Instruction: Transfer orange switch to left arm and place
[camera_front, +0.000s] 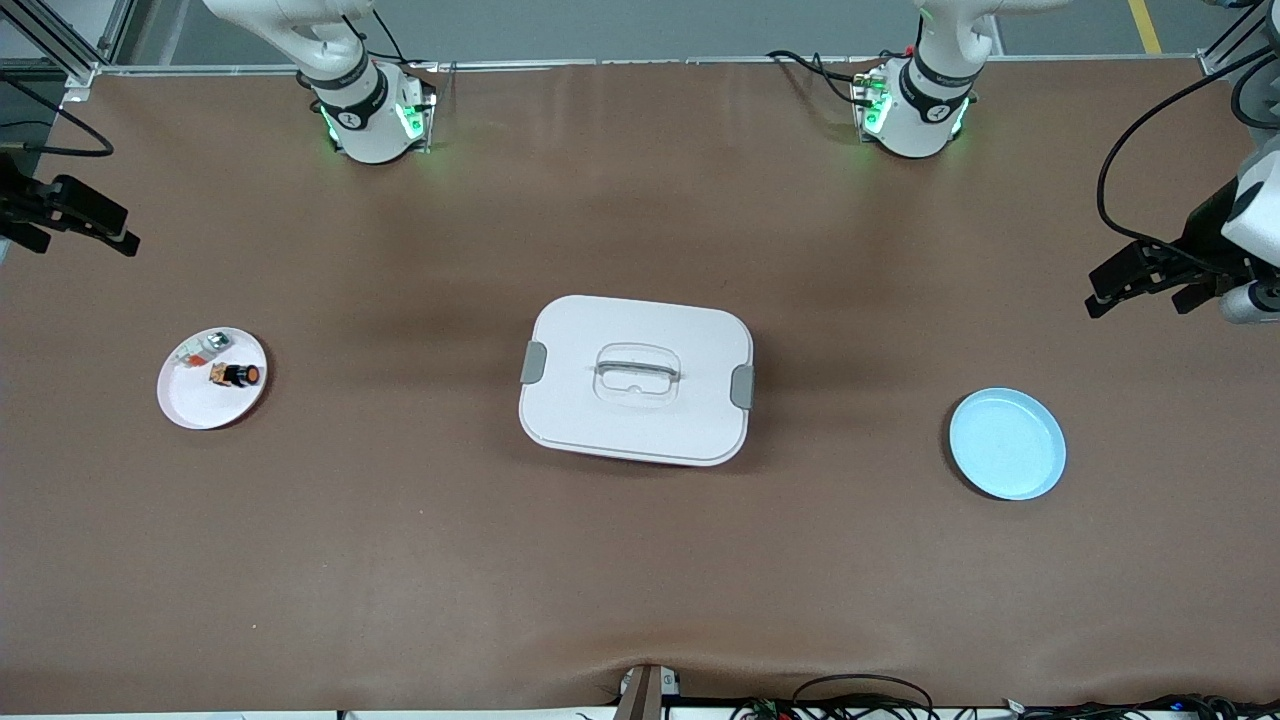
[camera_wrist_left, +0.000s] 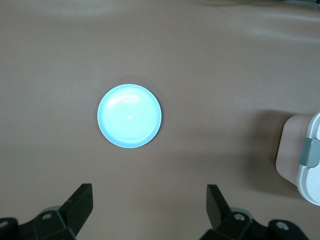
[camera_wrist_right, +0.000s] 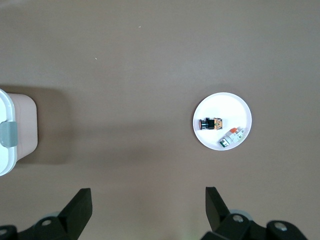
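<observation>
The orange switch (camera_front: 238, 375) lies on its side on a small white plate (camera_front: 205, 405) toward the right arm's end of the table. It also shows in the right wrist view (camera_wrist_right: 211, 123). The white box (camera_front: 637, 380) stands shut at the table's middle. My right gripper (camera_front: 125, 232) hangs high over the table's edge at its own end, open and empty (camera_wrist_right: 148, 200). My left gripper (camera_front: 1097, 292) hangs high at its own end, open and empty (camera_wrist_left: 150, 200). Both arms wait apart from the switch and box.
A small white-grey part with a red bit (camera_front: 203, 350) lies on the same white plate beside the switch. A light blue plate (camera_front: 1007, 443) sits empty toward the left arm's end and shows in the left wrist view (camera_wrist_left: 129, 116). Cables run along the table's edges.
</observation>
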